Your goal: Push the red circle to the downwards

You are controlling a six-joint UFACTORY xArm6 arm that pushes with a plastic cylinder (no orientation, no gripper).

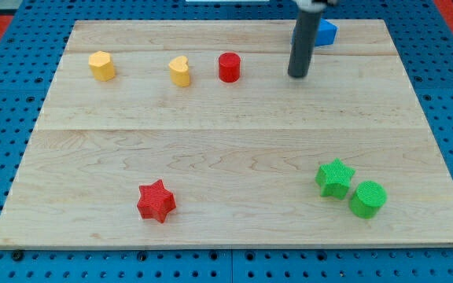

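The red circle [228, 67] stands near the view's top, a little left of centre, on the wooden board [234, 157]. My tip [298, 75] rests on the board to the right of the red circle, a little over two blocks' widths away, not touching it. The dark rod rises from it toward the view's top edge.
A yellow heart [180, 71] sits just left of the red circle, and a yellow block [101, 65] farther left. A blue block [322, 32] lies behind the rod at the top. A red star [156, 201] sits at the lower left. A green star [335, 178] and a green circle [367, 199] sit at the lower right.
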